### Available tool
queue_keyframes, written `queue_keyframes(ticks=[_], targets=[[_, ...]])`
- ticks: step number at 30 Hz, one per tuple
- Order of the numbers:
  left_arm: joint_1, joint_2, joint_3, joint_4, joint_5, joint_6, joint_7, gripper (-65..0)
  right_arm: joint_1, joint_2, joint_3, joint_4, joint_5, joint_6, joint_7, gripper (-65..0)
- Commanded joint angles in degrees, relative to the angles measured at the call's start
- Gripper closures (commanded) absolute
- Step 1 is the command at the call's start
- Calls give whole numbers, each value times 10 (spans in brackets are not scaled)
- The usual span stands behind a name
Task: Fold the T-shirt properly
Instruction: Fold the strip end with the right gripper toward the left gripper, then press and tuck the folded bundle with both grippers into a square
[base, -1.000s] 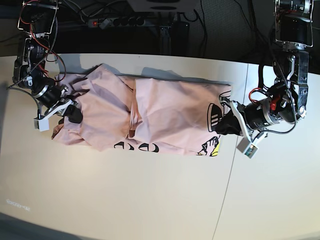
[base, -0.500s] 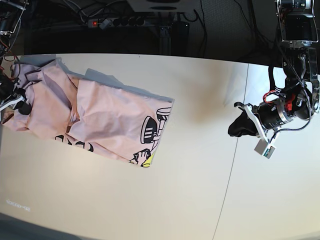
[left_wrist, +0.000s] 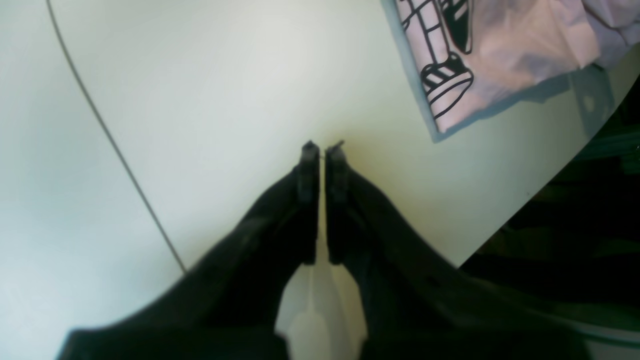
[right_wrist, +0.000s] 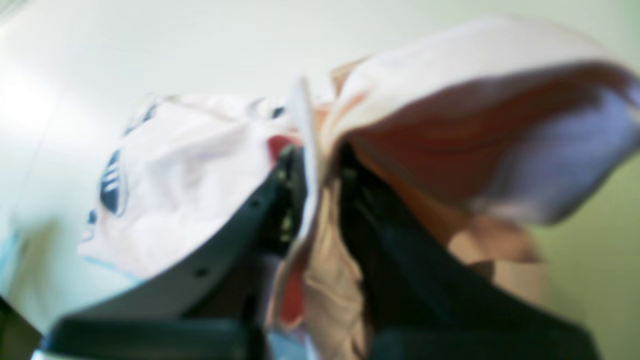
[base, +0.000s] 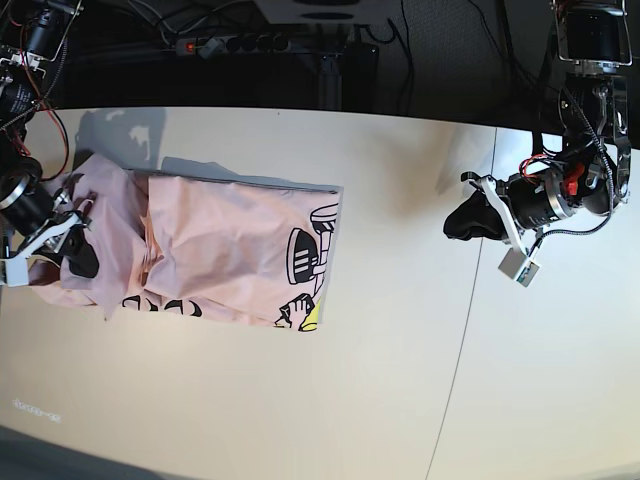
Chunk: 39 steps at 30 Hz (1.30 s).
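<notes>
While the right gripper (right_wrist: 315, 165) jaws are clenched on the crumpled pale pink cotton T-shirt (base: 220, 250) for dragging, the left gripper (left_wrist: 322, 147) jaws are kept closed, empty, well apart from it.

Black tapered matte gripper fingers (left_wrist: 320, 200) on both arms, red and black cables looping along the black metal joints, white bracket beside each wrist.

T-shirt (base: 215, 250) dragged off desk (base: 380, 380) centre toward right arm's end, far from left gripper (base: 462, 222). Left gripper clear of cloth, jaws together on nothing, over bare desk near the seam. Right gripper (base: 80, 258) pulled back to desk's end edge, pinching crumpled fabric. Cloth flatter than half a second ago, printed hem squarer to desk's long edges.
</notes>
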Motion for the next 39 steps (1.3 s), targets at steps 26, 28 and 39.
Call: queue_keyframes(ticks=[26, 28, 39], targets=[[-7, 2, 80, 8, 41, -21, -42, -26, 146, -250, -346, -29, -300, 25, 57, 0], [-7, 2, 80, 8, 41, -21, -42, -26, 150, -250, -373, -34, -340, 25, 61, 0], [-7, 2, 78, 8, 7, -21, -42, -26, 150, -250, -500, -77, -508, 23, 122, 0]])
